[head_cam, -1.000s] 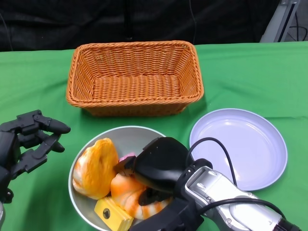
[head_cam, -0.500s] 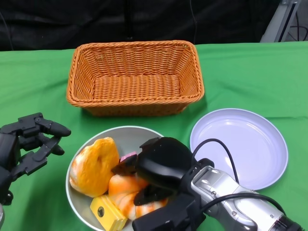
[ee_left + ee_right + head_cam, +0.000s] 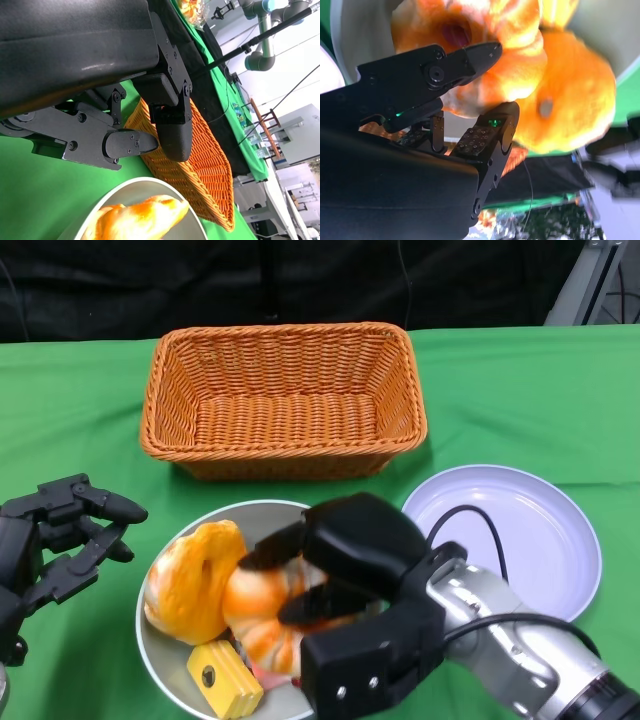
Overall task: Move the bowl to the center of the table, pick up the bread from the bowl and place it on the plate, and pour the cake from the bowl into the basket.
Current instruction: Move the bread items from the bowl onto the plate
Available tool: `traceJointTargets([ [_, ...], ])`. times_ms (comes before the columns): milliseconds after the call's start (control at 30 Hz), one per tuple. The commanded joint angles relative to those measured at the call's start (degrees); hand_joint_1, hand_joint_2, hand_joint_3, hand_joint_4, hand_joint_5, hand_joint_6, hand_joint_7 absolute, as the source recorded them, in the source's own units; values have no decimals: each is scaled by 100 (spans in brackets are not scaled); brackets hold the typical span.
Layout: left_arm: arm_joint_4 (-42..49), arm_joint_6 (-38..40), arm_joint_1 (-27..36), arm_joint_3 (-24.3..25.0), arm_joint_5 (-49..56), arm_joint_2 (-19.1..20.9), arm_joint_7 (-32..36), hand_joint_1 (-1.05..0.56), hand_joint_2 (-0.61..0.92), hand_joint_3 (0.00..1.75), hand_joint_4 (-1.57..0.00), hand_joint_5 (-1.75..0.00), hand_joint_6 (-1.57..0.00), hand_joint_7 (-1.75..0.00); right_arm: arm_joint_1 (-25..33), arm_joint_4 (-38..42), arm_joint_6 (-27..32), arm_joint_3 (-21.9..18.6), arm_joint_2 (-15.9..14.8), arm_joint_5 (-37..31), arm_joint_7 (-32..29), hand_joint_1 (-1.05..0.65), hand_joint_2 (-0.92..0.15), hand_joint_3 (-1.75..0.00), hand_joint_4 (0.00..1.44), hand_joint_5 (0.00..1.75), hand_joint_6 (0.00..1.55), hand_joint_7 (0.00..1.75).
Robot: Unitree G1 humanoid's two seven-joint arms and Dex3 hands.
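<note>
A grey bowl (image 3: 250, 508) sits at the near middle of the green table. It holds a round orange bread (image 3: 190, 575), a striped orange bread (image 3: 262, 615) and a yellow cake block (image 3: 222, 680). My right hand (image 3: 350, 570) reaches in from the right and grips the striped bread between its fingers. The right wrist view shows the fingers (image 3: 455, 70) clamped on either side of that bread (image 3: 515, 65), with the round bread (image 3: 575, 100) beyond. My left hand (image 3: 60, 535) hovers left of the bowl, fingers closed and empty. The white plate (image 3: 530, 540) lies to the right.
The wicker basket (image 3: 280, 400) stands empty behind the bowl, and it also appears in the left wrist view as basket (image 3: 200, 175) past my left hand (image 3: 100, 100). Black cloth borders the table's far edge. A cable loops over my right forearm.
My right hand has closed around the striped bread and drawn it up. The round bread tipped slightly. My left hand has barely moved.
</note>
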Motion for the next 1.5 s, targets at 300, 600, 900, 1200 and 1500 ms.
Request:
traceJointTargets([
  [300,56,-86,-51,0,-28,61,40,-11,92,37,-83,-120,-88,-87,131,-1000,652,-735,77,1181,943,-16,-92,-6,72,141,116,5],
  [600,85,-87,-60,-12,-22,29,52,-11,90,38,-84,-119,-89,-86,366,-1866,1672,-1130,-28,1710,1611,-15,-92,-8,79,118,110,1],
  [900,44,-41,-44,-23,-13,17,73,-11,89,40,-81,-123,-84,-94,524,-2560,2711,-1744,-105,2366,1957,-14,-92,-11,67,149,114,3],
  [1200,57,-84,-47,-10,-45,31,33,-12,89,39,-83,-122,-85,-93,652,-3014,3216,-2443,-340,2943,1941,-17,-92,-13,77,141,115,6],
  [1500,136,-130,-98,-5,-61,44,39,-9,89,41,-84,-122,-86,-93,918,-3137,3503,-3208,-632,3469,1828,-15,-92,-14,77,140,117,10],
])
